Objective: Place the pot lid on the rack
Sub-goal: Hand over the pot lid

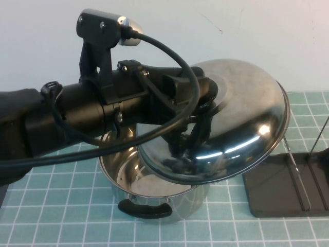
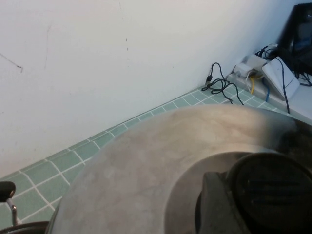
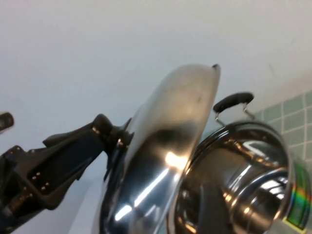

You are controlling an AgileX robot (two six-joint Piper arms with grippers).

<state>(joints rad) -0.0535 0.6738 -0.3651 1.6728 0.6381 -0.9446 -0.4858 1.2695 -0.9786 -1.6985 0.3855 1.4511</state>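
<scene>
Already the lid [image 1: 241,123] is off the pot [image 1: 154,190] and up in the air, tilted steeply so its shiny domed top faces the camera in the high view, its lower edge hanging over the pot's open mouth. The left gripper [image 1: 203,92] reaches in from the robot's left and is clamped on the lid's knob [image 2: 270,187], which shows dark and close in the left wrist view against the domed top of the lid. The rack [image 1: 288,185] sits on the green tiled mat [image 1: 51,206] to the right of the pot, near but apart from it, with its thin wire dividers [image 1: 298,180] standing upright and nothing between them yet. The right gripper barely shows in any view; its wrist camera merely looks across at the tilted lid, the left arm [image 3: 58,165] and the pot with one black handle [image 3: 234,101] raised behind. So the lifting looks done and the carry is under way. What is left, by my reading, is to bring the lid rightward over the rack, turn it on edge, lower the rim into a slot between the wires, and let go.
</scene>
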